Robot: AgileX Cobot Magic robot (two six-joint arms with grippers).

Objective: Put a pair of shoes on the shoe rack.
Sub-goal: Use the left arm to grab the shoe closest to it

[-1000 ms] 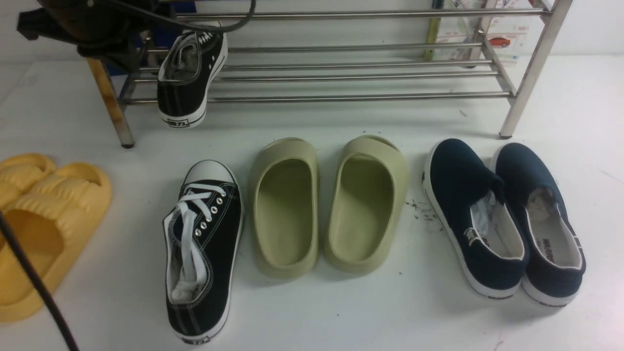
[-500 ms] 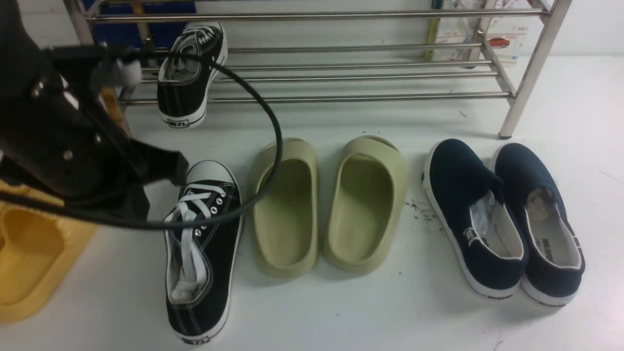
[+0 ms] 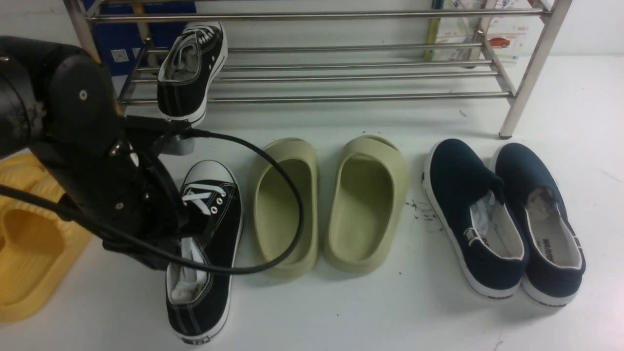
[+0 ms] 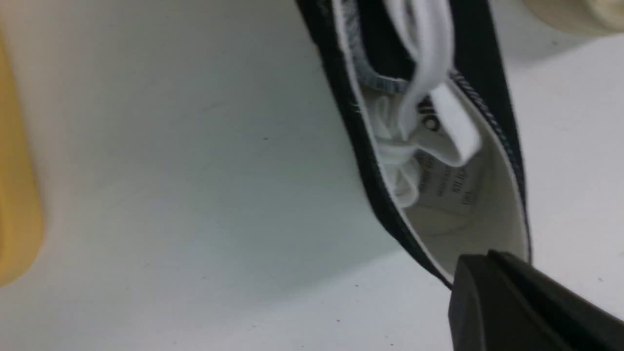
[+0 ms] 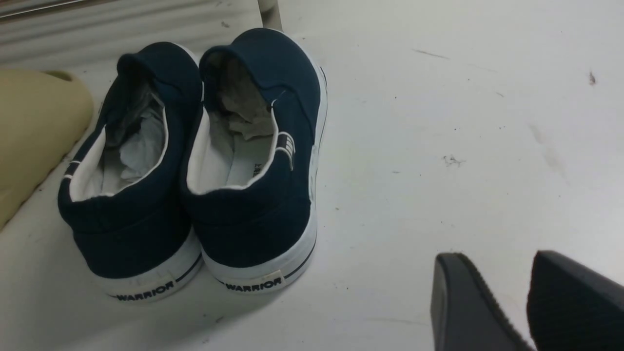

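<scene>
Front: first black sneaker (image 3: 190, 73) on shoe rack (image 3: 341, 96), far left end, heel overhanging near bar. Second black sneaker (image 3: 214, 273) on floor, near left, beside olive slides (image 3: 331, 204); left arm (image 3: 87, 161) over its laces.

Left wrist: left gripper (image 4: 492, 287) at second sneaker's heel rim; both fingers visible, nearly closed.

Right wrist: right gripper (image 5: 507, 265) narrowly parted, empty, right of navy slip-ons (image 5: 195, 161).

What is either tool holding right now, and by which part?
Right tool: nothing. Left tool is at the heel opening of the floor sneaker; whether it grips it cannot be told.
</scene>
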